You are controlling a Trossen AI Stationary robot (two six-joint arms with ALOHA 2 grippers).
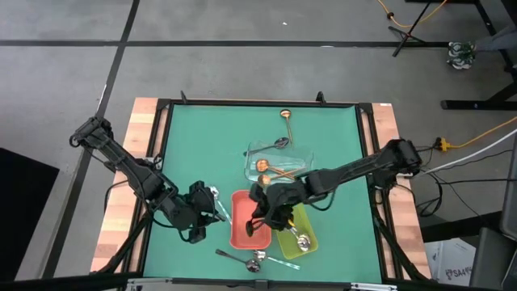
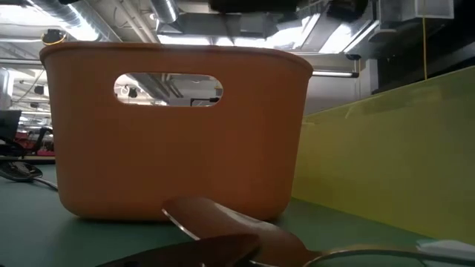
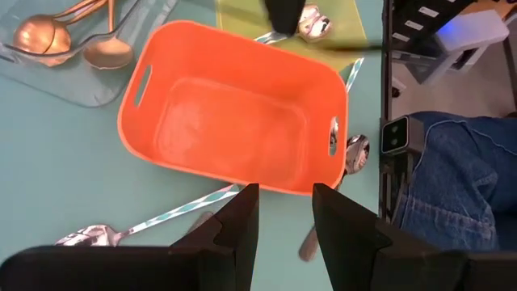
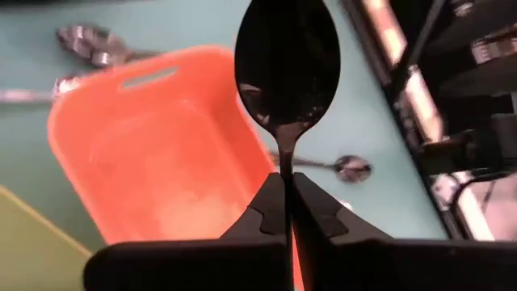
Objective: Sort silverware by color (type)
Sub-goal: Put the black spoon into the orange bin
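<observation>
Right pincer (image 4: 287,194) clamped on black spoon (image 4: 287,69) at its thin neck, above red tray (image 4: 161,153); light, stiff, slick, may pivot. Left pincer (image 3: 283,214) apart, near-left of the tray.

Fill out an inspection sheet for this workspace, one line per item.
Surface: green mat on the table.
Job's things: black spoon over the empty red tray; copper spoons in the clear tray; silver spoon in the yellow-green tray; silver pieces loose on the mat.
Clutter: nothing seen.
Grippers: right gripper clamps the black spoon's handle; left gripper open beside the red tray.
Cables: orange cords on the floor.
Surroundings: person in jeans beside the table.
</observation>
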